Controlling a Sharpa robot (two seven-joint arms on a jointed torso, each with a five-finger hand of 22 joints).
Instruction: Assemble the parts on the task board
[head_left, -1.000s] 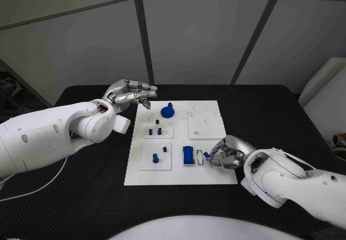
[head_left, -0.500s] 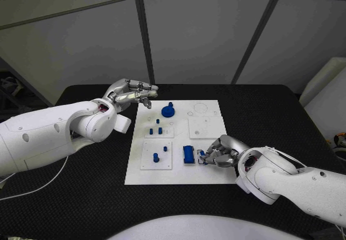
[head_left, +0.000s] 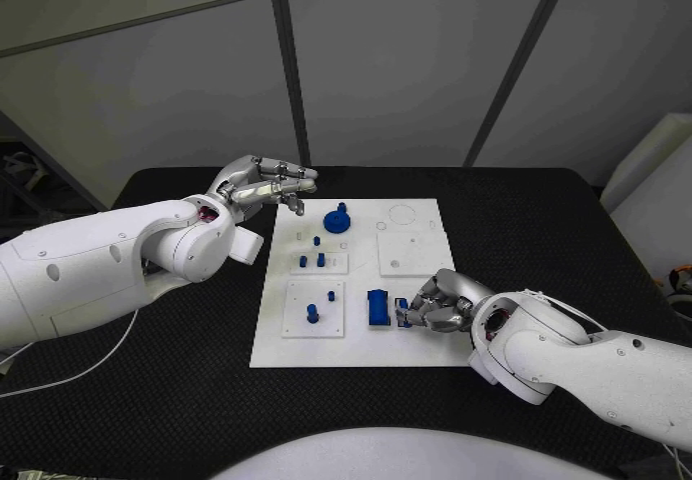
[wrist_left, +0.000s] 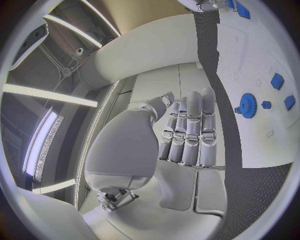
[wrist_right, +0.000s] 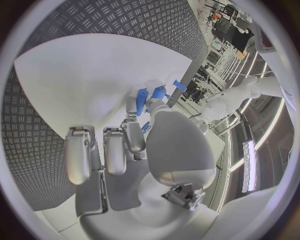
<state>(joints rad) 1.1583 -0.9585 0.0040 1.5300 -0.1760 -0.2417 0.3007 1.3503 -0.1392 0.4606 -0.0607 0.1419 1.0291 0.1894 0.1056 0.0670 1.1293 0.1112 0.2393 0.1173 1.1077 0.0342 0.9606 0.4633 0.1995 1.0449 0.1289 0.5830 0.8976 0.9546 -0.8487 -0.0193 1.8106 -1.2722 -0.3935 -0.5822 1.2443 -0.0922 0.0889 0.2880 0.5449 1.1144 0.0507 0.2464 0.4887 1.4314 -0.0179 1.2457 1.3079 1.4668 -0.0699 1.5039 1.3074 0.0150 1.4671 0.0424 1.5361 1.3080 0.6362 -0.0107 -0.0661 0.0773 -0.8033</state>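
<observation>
At the near right corner of the task board (head_left: 411, 350): right hand (head_left: 441, 305) curled low, fingertips (head_left: 413, 309) just over a small blue part (head_left: 402, 319) right beside the upright blue block (head_left: 376, 308) in its white recess. Farther out on the same white plate: short blue pegs (head_left: 312, 262) standing in raised blocks, a blue gear (head_left: 338, 222) near the far edge. Beyond that, past the board's far left corner, left hand (head_left: 268, 187) raised above the black table (head_left: 534, 215), fingers held close together and straight, holding nothing. Judged from looks: the small blue part light, rigid, smooth plastic, likely to slip or twist; best taken by its flat sides, thumb opposite finger, kept square to its slot.
</observation>
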